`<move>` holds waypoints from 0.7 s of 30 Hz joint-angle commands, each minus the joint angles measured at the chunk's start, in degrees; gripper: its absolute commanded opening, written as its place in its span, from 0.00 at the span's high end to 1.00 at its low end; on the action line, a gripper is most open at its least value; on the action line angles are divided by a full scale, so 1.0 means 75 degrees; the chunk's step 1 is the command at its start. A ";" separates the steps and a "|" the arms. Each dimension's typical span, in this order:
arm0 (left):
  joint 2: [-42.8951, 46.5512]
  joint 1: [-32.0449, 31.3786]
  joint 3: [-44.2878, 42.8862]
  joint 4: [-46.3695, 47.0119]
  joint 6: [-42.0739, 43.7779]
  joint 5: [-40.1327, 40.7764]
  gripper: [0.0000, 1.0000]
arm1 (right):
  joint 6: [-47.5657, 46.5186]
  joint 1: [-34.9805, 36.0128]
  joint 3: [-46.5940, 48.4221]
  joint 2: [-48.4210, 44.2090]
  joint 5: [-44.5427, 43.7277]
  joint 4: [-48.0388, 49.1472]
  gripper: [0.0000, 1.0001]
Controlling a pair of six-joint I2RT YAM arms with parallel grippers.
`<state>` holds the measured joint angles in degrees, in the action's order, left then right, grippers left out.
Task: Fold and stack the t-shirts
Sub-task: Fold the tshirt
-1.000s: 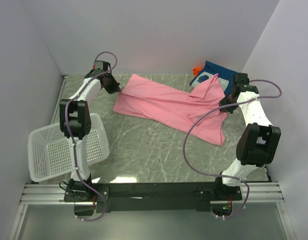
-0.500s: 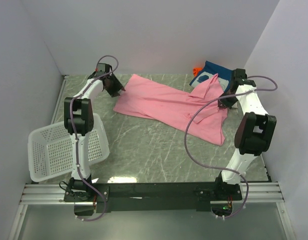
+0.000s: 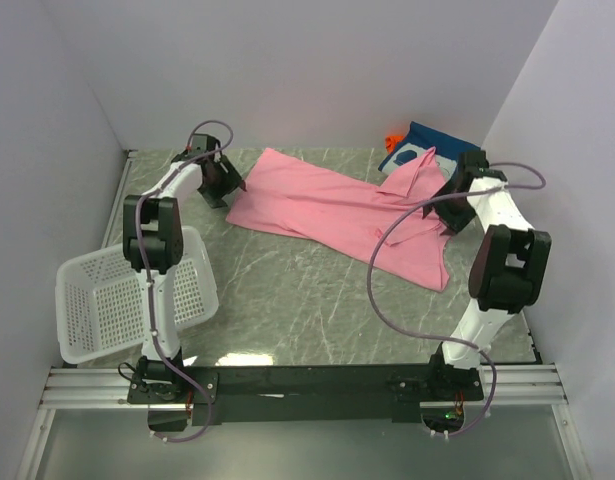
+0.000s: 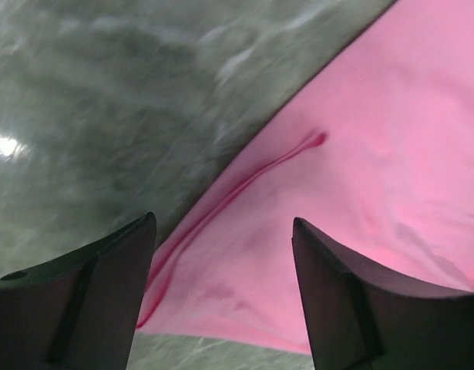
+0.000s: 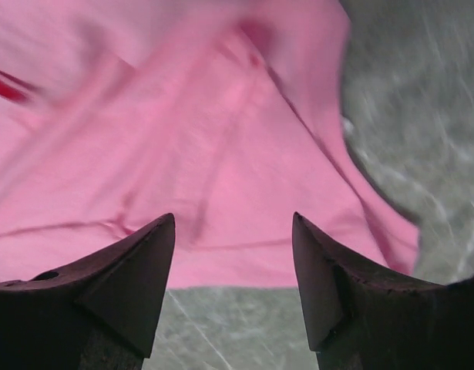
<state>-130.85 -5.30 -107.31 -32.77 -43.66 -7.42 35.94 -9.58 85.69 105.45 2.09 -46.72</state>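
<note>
While the left pincer [image 4: 223, 223] and right pincer [image 5: 233, 220] are hovering wide and empty at opposite ends of the pink tee [image 3: 327, 210], folding is seemingly starting, calling for firm edge grips.

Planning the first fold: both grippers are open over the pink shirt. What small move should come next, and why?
Probably send the right gripper to the rumpled right end of the pink t-shirt and pull it flat. That end lies folded over, reaching the navy t-shirt, while the end under the left gripper looks mostly flat.
</note>
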 commanded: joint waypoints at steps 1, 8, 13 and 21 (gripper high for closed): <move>0.0782 0.0027 0.0501 -0.0212 0.0278 0.0310 0.24 | 0.0035 -0.0093 -0.1005 -0.0980 -0.0138 0.0018 0.31; 0.1191 0.0027 0.1181 -0.0365 0.0547 0.0485 0.27 | 0.0282 -0.0234 -0.2985 -0.1965 -0.0196 0.0241 0.31; 0.1508 0.0027 0.1884 -0.0201 0.0700 0.0474 0.28 | 0.0259 -0.0456 -0.3841 -0.2376 -0.0126 0.0475 0.31; 0.1825 0.0027 0.2530 0.0104 0.0595 0.0345 0.34 | 0.0200 -0.0796 -0.4417 -0.2856 -0.0126 0.0628 0.31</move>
<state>-120.14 -5.26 -89.60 -33.47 -39.75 -4.69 37.63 -14.57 52.88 86.72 1.76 -44.05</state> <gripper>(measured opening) 0.668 0.689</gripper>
